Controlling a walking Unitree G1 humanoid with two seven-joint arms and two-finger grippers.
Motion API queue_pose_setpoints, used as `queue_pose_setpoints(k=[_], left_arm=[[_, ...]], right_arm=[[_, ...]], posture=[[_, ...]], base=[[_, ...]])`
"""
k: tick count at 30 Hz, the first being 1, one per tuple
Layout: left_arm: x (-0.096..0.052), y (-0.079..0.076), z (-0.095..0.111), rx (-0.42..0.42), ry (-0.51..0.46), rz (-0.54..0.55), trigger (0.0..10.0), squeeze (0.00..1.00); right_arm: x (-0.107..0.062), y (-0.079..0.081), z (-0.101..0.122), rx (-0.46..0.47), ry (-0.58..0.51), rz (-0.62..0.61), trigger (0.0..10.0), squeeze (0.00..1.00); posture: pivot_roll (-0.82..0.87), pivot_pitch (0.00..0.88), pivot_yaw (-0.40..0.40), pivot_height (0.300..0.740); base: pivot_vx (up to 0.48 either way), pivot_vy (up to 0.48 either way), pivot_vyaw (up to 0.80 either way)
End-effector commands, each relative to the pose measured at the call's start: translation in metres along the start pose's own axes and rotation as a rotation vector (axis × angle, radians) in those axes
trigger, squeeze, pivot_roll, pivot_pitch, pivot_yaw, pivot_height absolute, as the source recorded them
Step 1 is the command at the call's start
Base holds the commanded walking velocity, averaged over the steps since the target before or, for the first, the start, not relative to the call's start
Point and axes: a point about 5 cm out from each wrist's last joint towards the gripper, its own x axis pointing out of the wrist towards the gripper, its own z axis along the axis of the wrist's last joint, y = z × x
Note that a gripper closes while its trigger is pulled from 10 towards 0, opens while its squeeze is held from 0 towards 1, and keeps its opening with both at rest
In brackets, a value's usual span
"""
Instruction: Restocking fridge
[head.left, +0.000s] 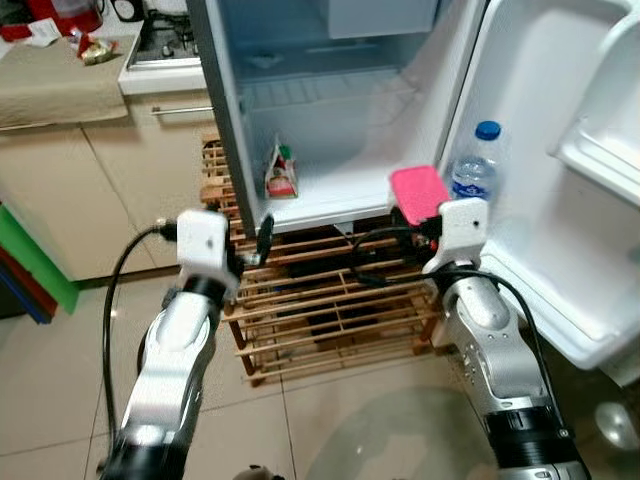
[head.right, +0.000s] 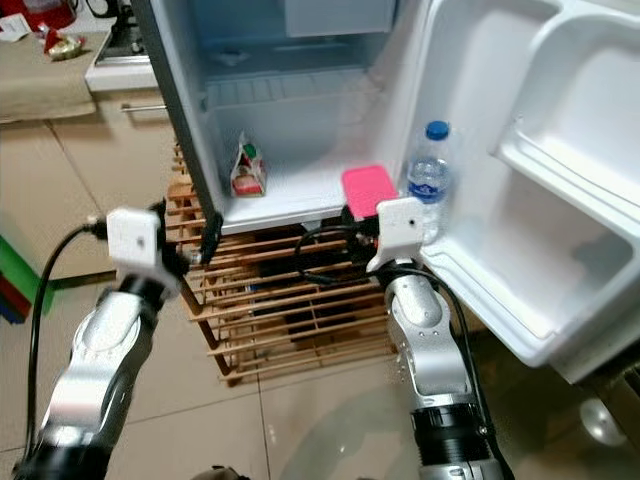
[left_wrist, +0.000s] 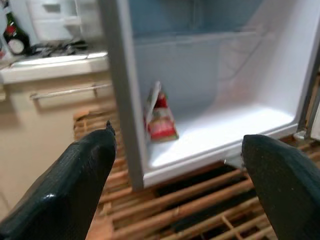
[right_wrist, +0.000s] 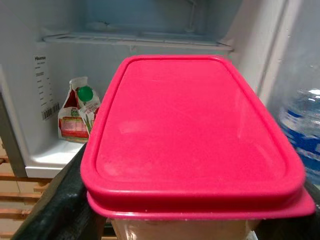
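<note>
The small fridge (head.left: 330, 205) stands open on a wooden rack, its door swung to the right. My right gripper (head.left: 415, 222) is shut on a container with a pink lid (head.left: 418, 192), held just in front of the fridge's bottom shelf at its right side; the pink lid (right_wrist: 195, 135) is close up in the right wrist view. A small juice carton (head.left: 281, 172) stands at the left of the bottom shelf. A water bottle (head.left: 473, 172) with a blue cap sits in the door's lower bin. My left gripper (head.left: 262, 240) is open, empty, near the fridge's left front edge.
The wooden slatted rack (head.left: 330, 310) under the fridge has dark items on it. A kitchen counter (head.left: 60, 80) with a cloth and a stove (head.left: 165, 40) lies at the back left. Door shelves (head.left: 600, 150) jut out at the right. Tiled floor lies below.
</note>
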Motion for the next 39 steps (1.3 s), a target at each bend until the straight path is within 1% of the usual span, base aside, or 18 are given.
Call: queue_pose_setpoints(k=[1, 3, 5, 6, 7, 8, 9, 11, 12, 13, 14, 16, 18, 23, 31, 35, 39], left_arm=[[0.004, -0.002, 0.016, 0.003, -0.074, -0.014, 10.0, 0.00], [0.006, -0.004, 0.019, 0.006, -0.087, -0.015, 10.0, 0.00], [0.012, -0.008, 0.021, 0.012, -0.100, -0.023, 10.0, 0.00], [0.012, -0.008, 0.021, 0.012, -0.100, -0.023, 10.0, 0.00], [0.015, -0.010, 0.024, 0.011, -0.118, -0.034, 10.0, 0.00], [0.016, -0.009, 0.025, 0.012, -0.123, -0.020, 10.0, 0.00], [0.016, -0.009, 0.025, 0.012, -0.123, -0.020, 10.0, 0.00], [0.017, -0.009, 0.028, 0.001, -0.131, -0.014, 10.0, 0.00], [0.018, -0.011, 0.031, 0.008, -0.138, -0.022, 10.0, 0.00], [0.018, -0.011, 0.031, 0.008, -0.138, -0.022, 10.0, 0.00], [0.019, -0.013, 0.032, 0.014, -0.141, -0.026, 10.0, 0.00], [0.019, -0.013, 0.033, 0.011, -0.144, -0.030, 10.0, 0.00], [0.021, -0.014, 0.033, 0.012, -0.143, -0.030, 10.0, 0.00], [0.023, -0.014, 0.038, 0.012, -0.157, -0.024, 10.0, 0.00], [0.022, -0.014, 0.041, 0.016, -0.176, -0.022, 10.0, 0.00], [0.022, -0.019, 0.047, 0.036, -0.212, -0.039, 10.0, 0.00], [0.024, -0.024, 0.048, 0.059, -0.201, -0.053, 10.0, 0.00]], right_arm=[[0.005, -0.001, 0.009, 0.013, -0.046, -0.001, 10.0, 0.00], [0.008, -0.001, 0.010, 0.015, -0.050, 0.001, 10.0, 0.00], [0.013, 0.000, 0.011, 0.016, -0.055, 0.005, 10.0, 0.00], [0.013, 0.000, 0.011, 0.016, -0.055, 0.005, 10.0, 0.00], [0.020, 0.000, 0.013, 0.017, -0.066, 0.007, 10.0, 0.00], [0.025, 0.002, 0.017, 0.014, -0.080, 0.015, 10.0, 0.00], [0.025, 0.002, 0.017, 0.014, -0.080, 0.015, 10.0, 0.00], [0.032, 0.007, 0.023, 0.011, -0.103, 0.029, 10.0, 0.00], [0.038, 0.012, 0.029, 0.013, -0.126, 0.046, 10.0, 0.00], [0.038, 0.012, 0.029, 0.013, -0.126, 0.046, 10.0, 0.00], [0.041, 0.016, 0.033, 0.032, -0.136, 0.053, 10.0, 0.00], [0.044, 0.016, 0.036, 0.085, -0.135, 0.046, 10.0, 0.00], [0.047, 0.017, 0.039, 0.081, -0.148, 0.053, 10.0, 0.00], [0.050, 0.019, 0.040, 0.067, -0.157, 0.067, 10.0, 0.00], [0.050, 0.024, 0.039, 0.069, -0.158, 0.098, 10.0, 0.00], [0.050, 0.026, 0.038, 0.059, -0.155, 0.120, 10.0, 0.00], [0.050, 0.027, 0.037, 0.055, -0.155, 0.134, 10.0, 0.00]], posture=[[0.01, 0.000, -0.010, 0.740], [0.02, 0.000, -0.013, 0.740], [0.02, 0.000, -0.015, 0.740], [0.02, 0.000, -0.015, 0.740], [0.02, 0.000, -0.013, 0.740], [0.02, 0.000, -0.010, 0.740], [0.02, 0.000, -0.010, 0.740], [0.02, 0.000, -0.010, 0.740], [0.02, 0.000, -0.014, 0.740], [0.02, 0.000, -0.014, 0.740], [0.02, 0.000, -0.014, 0.740], [0.02, 0.000, -0.014, 0.740], [0.02, 0.000, -0.014, 0.740], [0.03, 0.000, -0.024, 0.740], [0.03, 0.000, -0.023, 0.740], [0.04, 0.000, -0.027, 0.740], [0.03, 0.000, -0.030, 0.740]], base=[[0.000, 0.000, 0.00], [0.000, 0.000, 0.00], [0.000, 0.000, 0.00], [0.000, 0.000, 0.00], [0.000, 0.000, 0.00], [0.461, 0.000, 0.00], [0.461, 0.000, 0.00], [0.461, 0.000, 0.00], [0.461, 0.000, 0.00], [0.461, 0.000, 0.00], [0.461, 0.000, 0.00], [0.461, 0.000, 0.00], [0.461, 0.000, 0.00], [0.461, 0.000, 0.00], [0.457, 0.000, 0.00], [0.433, 0.000, 0.00], [0.000, 0.000, 0.67]])
